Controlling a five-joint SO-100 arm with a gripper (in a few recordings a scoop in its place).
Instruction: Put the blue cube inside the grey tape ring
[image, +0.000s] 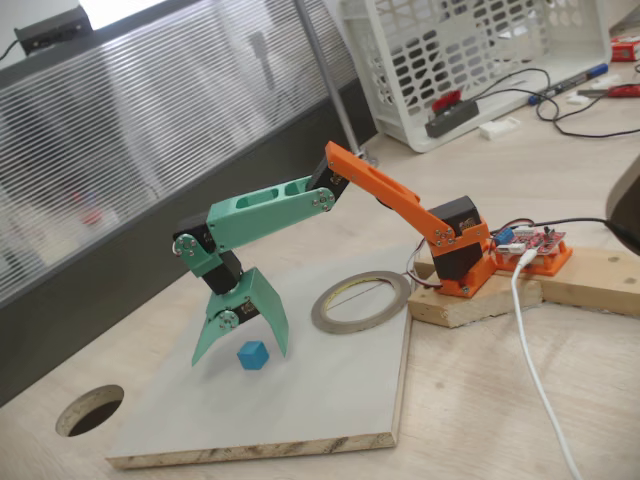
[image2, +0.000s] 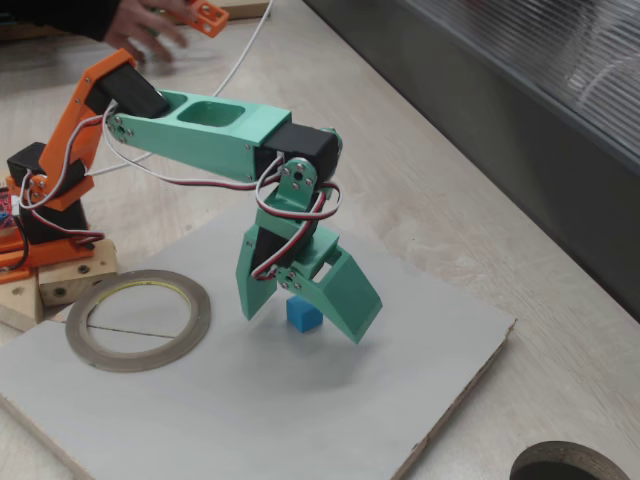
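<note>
The blue cube (image: 253, 355) (image2: 303, 316) rests on the pale board (image: 320, 400) (image2: 250, 420). My green gripper (image: 241, 353) (image2: 303, 326) points down over it and is open, with one finger on each side of the cube and its tips close to the board. Both fingers stand a little clear of the cube. The grey tape ring (image: 329, 318) (image2: 82, 348) lies flat on the same board, between the cube and the arm's orange base (image: 462, 262), a few cube-widths from the gripper.
A round dark hole (image: 90, 410) (image2: 570, 465) is cut in the table beside the board's corner. The arm's base sits on wooden blocks (image: 470, 305). A white cable (image: 535, 370) trails across the table. A white basket (image: 470, 60) stands at the back.
</note>
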